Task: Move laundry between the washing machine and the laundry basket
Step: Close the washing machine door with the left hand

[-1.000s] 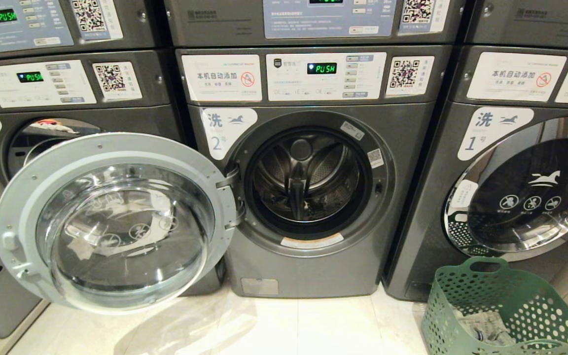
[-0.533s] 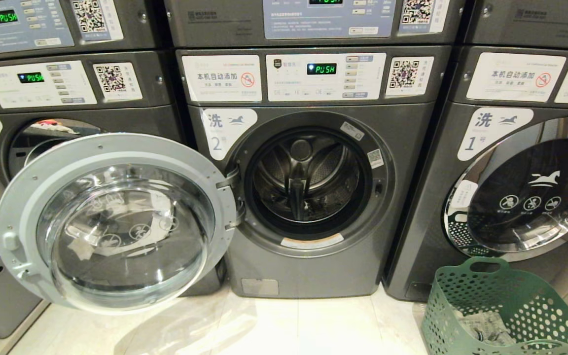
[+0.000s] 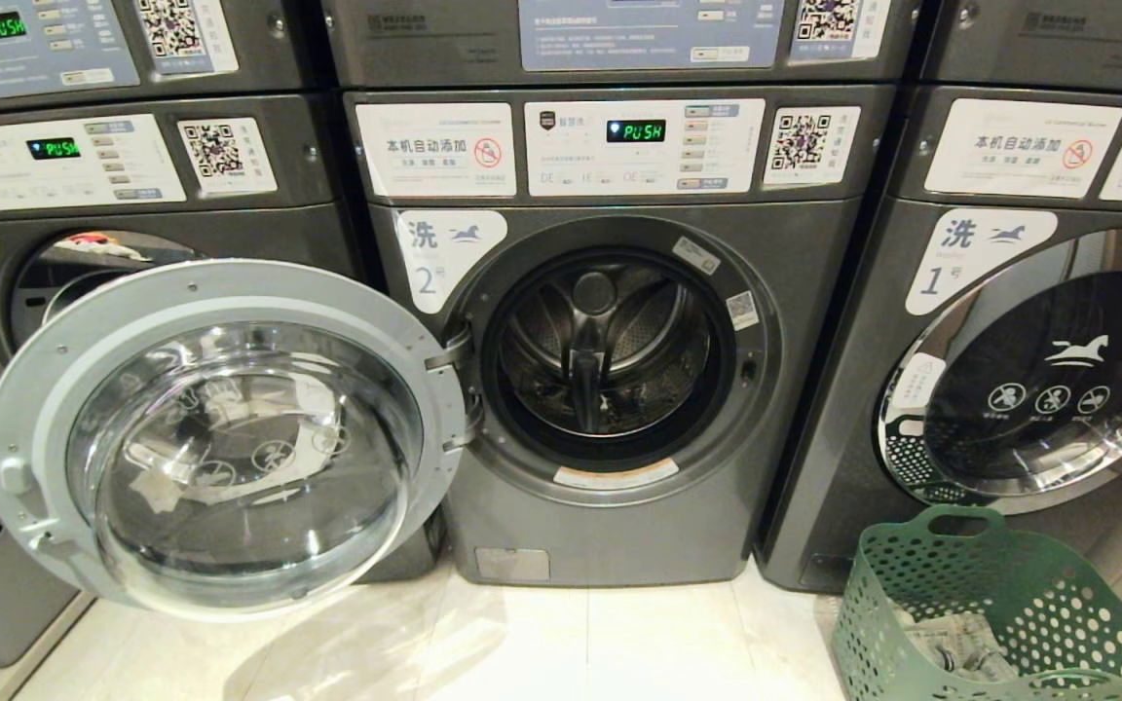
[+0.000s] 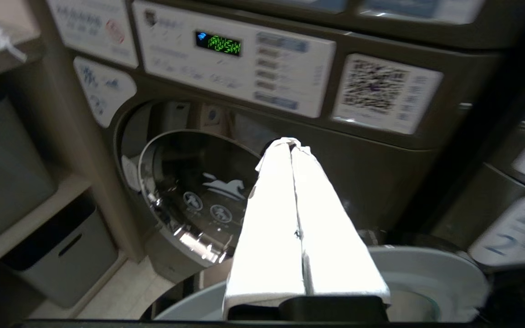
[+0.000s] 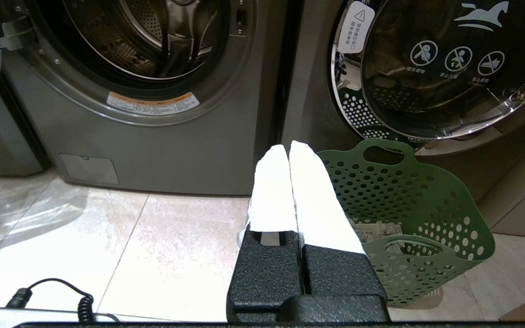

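**Nothing moved yet; laundry in basket**

Left gripper (image 4: 292,146) pinched closed, empty, up in front of machine 3 (image 4: 198,191), above the open door (image 3: 220,438). Right gripper (image 5: 288,150) also closed, empty, low over the floor, basket (image 5: 408,205) just to its right. Laundry (image 3: 955,643) lies in the basket's bottom. Washer 2 (image 3: 619,535) stands open, drum looks empty. Judged: transfer not begun; grasp, carry and loading all remain.

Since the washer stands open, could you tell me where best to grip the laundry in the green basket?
Probably from above: the laundry lies low in the basket, whose perforated walls close every side. Pinch a raised fold of the crumpled bundle.
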Motion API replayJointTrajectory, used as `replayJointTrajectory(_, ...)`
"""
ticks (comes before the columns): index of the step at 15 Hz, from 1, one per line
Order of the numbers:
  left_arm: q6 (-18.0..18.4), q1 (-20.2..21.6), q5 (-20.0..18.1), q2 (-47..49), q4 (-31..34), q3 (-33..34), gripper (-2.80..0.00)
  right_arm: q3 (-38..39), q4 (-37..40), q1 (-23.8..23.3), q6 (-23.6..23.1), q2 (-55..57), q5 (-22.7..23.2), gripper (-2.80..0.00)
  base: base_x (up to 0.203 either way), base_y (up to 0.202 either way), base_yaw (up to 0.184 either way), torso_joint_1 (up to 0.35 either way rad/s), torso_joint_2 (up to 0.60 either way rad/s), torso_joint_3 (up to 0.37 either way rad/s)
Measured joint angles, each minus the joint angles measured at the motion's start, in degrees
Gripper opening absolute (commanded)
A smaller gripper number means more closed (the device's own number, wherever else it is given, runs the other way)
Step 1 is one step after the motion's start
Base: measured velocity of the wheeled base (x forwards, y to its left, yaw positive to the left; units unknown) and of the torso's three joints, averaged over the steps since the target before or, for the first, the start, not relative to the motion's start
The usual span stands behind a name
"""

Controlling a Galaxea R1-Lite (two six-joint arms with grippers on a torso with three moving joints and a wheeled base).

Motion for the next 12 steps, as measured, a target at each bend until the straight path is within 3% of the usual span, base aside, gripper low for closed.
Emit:
replayJointTrajectory(3,-4.15,4.55,-2.11,7.56,0.35,-2.28,-2.8,0.0,0.0,0.0,-0.06,0.0,0.03,-2.8,0.0,0.0,0.0,0.0,0.0,0.0)
replayJointTrajectory(9,-9.2,11.8,-20.9,13.33,-0.02,-0.27,-2.8,0.0,0.06,0.0,-0.13,0.0,0.06,-2.8,0.0,0.0,0.0,0.0,0.0,0.0)
replayJointTrajectory(12,-10.41,13.31,-24.58,17.13,-0.3,-1.09,-2.8,0.0,0.06,0.0,-0.11,0.0,0.06,-2.8,0.0,0.0,0.0,0.0,0.0,0.0)
